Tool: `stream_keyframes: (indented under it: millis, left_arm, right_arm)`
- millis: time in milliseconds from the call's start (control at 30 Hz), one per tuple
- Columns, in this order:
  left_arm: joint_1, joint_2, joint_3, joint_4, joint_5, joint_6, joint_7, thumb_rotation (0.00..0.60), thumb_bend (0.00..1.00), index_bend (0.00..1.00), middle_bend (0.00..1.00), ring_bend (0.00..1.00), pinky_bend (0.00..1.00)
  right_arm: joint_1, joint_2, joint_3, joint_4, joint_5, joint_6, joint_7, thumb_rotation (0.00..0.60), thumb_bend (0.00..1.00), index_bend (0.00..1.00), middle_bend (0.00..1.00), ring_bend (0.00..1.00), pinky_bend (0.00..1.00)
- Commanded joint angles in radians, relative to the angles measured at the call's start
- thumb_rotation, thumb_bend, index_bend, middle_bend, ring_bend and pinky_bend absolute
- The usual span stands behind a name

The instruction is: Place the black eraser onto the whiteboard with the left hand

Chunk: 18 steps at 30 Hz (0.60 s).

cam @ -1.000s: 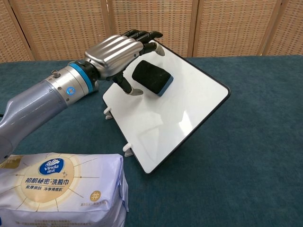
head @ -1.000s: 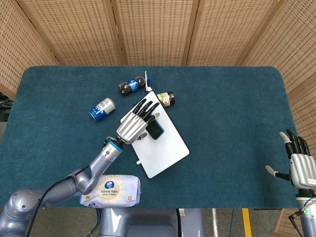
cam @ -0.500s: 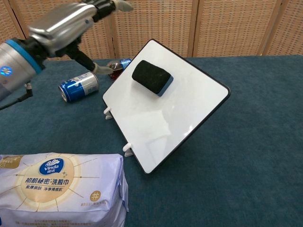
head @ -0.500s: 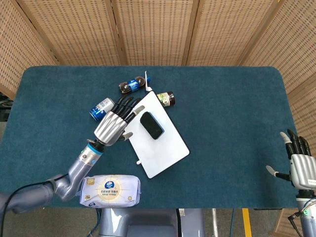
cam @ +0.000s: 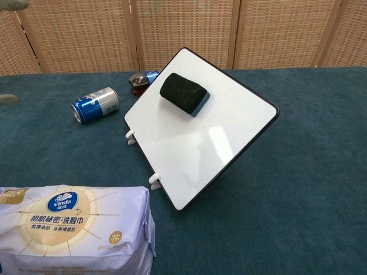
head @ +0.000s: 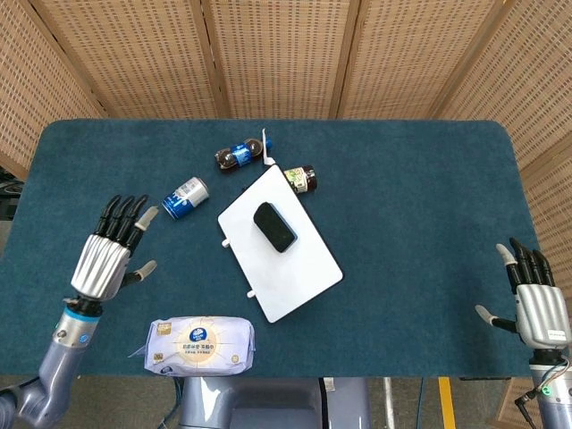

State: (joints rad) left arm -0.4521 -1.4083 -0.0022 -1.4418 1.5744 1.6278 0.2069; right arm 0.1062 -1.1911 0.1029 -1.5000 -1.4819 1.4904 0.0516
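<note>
Black felt eraser with a blue edge lies on the upper part of the white rectangular whiteboard with a dark rim, which sits tilted on small white feet on the dark teal cloth-covered table. Blue and silver drink can lies on its side left of the board. White and purple tissue pack at bottom left. Woven wicker screen panels behind

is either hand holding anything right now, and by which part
Nothing is held. The left hand and right hand are both open; the eraser lies on the whiteboard.
</note>
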Motion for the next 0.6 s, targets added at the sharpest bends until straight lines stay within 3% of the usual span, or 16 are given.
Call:
stream_keyframes:
  millis: [33, 267, 600]
  left_arm:
    - [0.092, 0.039, 0.044, -0.049, -0.032, 0.06, 0.047, 0.6, 0.13, 0.0, 0.0, 0.0, 0.0]
    - [0.199, 0.035, 0.073, -0.033, -0.058, 0.104, 0.027, 0.6, 0.13, 0.0, 0.0, 0.0, 0.0]
    - [0.254, 0.063, 0.056, -0.045, -0.075, 0.08, 0.026, 0.6, 0.14, 0.0, 0.0, 0.0, 0.0]
  right_arm:
    - [-0.001, -0.003, -0.009, -0.011, -0.018, 0.01, -0.026, 0.6, 0.05, 0.0, 0.0, 0.0, 0.0]
    - [-0.004, -0.008, -0.018, -0.026, -0.032, 0.018, -0.067, 0.6, 0.05, 0.0, 0.0, 0.0, 0.0]
    - [-0.007, -0.002, -0.023, -0.043, -0.041, 0.022, -0.081, 0.6, 0.05, 0.0, 0.0, 0.0, 0.0]
